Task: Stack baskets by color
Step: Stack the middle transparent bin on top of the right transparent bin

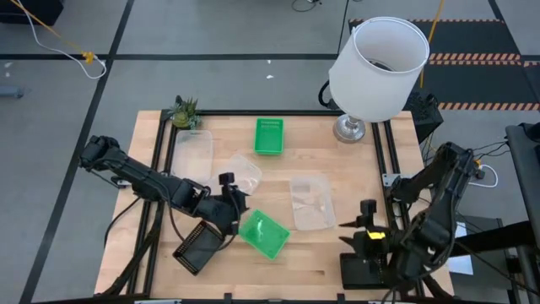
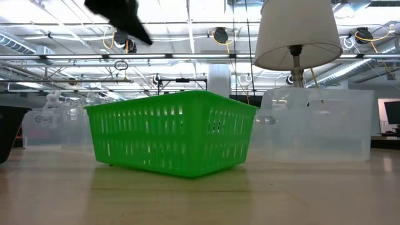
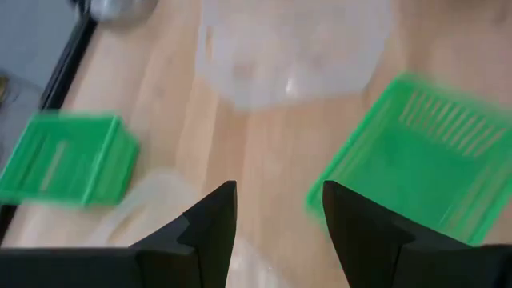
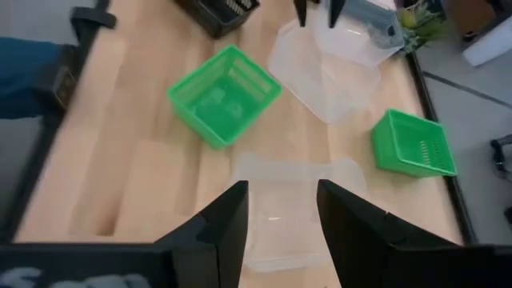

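Two green baskets rest on their bottoms: one at the far middle (image 1: 268, 135), one near the table's centre front (image 1: 264, 234) (image 2: 172, 134). A black basket (image 1: 198, 247) lies at the front left. Clear baskets sit at the far left (image 1: 194, 152), mid-table (image 1: 245, 173) and right of centre (image 1: 310, 201). My left gripper (image 1: 236, 196) (image 3: 276, 216) hangs open just left of the near green basket (image 3: 424, 168), touching nothing. My right gripper (image 1: 354, 221) (image 4: 280, 216) is open, raised above the right-hand clear basket's (image 4: 296, 200) near side.
A lamp with a large white shade (image 1: 375, 67) stands at the far right corner, and a small potted plant (image 1: 184, 111) at the far left. A dark rail (image 1: 164, 160) frames the wooden table. Bare wood lies along the front middle.
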